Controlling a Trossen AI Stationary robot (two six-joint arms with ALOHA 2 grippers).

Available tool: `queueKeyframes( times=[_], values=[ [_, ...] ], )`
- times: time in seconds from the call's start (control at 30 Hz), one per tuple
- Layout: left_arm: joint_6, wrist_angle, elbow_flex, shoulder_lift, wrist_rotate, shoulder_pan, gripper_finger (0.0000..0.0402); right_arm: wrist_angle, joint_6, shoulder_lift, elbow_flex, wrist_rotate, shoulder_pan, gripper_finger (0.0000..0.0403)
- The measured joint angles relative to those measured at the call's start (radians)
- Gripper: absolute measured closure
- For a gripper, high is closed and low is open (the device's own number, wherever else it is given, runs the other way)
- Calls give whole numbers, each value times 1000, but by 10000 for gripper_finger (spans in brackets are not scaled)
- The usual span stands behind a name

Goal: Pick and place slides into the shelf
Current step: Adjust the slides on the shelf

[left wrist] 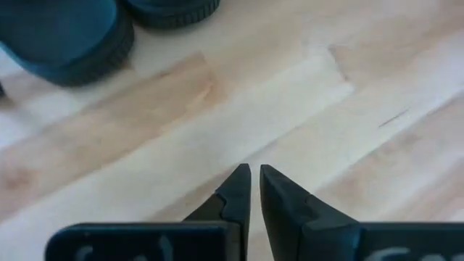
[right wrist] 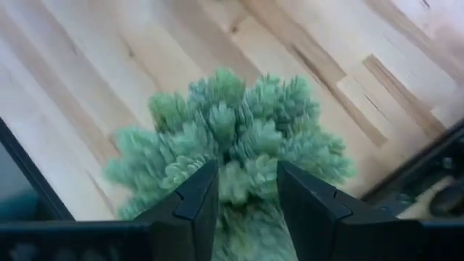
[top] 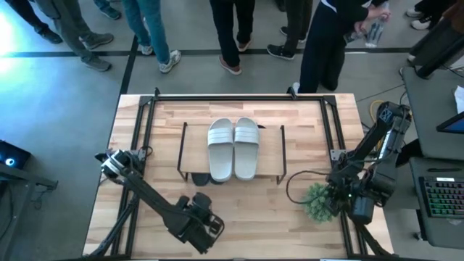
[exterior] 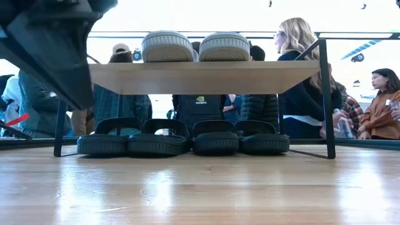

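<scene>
The shelf (top: 270,151) stands mid-table on thin black legs. Two pale slides (top: 233,148) lie side by side on its top board (exterior: 200,78). Several black slides (exterior: 181,139) rest in a row on the tabletop under it, heels toward the near edge. My left gripper (left wrist: 255,174) hangs shut over bare wood near the table's front left (top: 203,217), with nothing in it and the black slides a little beyond. My right gripper (right wrist: 246,177) is at the table's right edge (top: 328,199), part open above a green bushy plant (top: 315,201). My right gripper has nothing pinched between its two fingers, which come from above, slanting down. The foliage (right wrist: 232,130) spreads out beyond the fingertips over the tabletop. Whether the plant rests on the table or hangs clear, I cannot tell.
Black frame rails (top: 148,109) run along the table's edges. A dark cable (top: 296,187) loops over the wood left of the plant. Several people stand beyond the far edge (top: 232,43). A keyboard (top: 442,197) sits off the table to the right. Bare wood lies between the shelf and the near edge.
</scene>
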Motion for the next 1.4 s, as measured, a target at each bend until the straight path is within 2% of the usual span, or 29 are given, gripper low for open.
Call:
queueKeyframes(
  times=[0.17, 0.37, 0.47, 0.63, 0.8, 0.93, 1.07, 1.17, 1.3, 1.4],
  values=[
    [-56, 8, 2, -50, 6, 11, 384, 4, 75, -30, 29, 150, -51, 282],
    [-40, 28, -8, -148, -21, 22, 384, 19, 38, -71, 118, 313, -151, 291],
    [-34, 21, -7, -178, -38, 24, 385, 17, -26, -82, 173, 402, -252, 294],
    [-33, -10, -10, -194, -34, 23, 384, -97, -184, -110, 268, 405, -542, 304],
    [-34, -60, -39, -216, -15, 16, 384, -37, -580, -126, 350, 243, -947, 324],
    [-37, -24, -118, -247, -16, -15, 385, 60, -882, -79, 401, 29, -1309, 345],
    [-52, 72, -218, -263, -28, -71, 385, 97, -1062, 24, 433, -213, -1594, 365],
    [-63, 187, -291, -265, -45, -120, 385, 100, -1126, 130, 453, -303, -1687, 374],
    [-61, 345, -357, -261, -53, -181, 385, 106, -1181, 313, 529, -341, -1720, 377],
    [-55, 414, -398, -261, -68, -225, 385, 119, -1226, 475, 639, -353, -1736, 376]
  ],
)
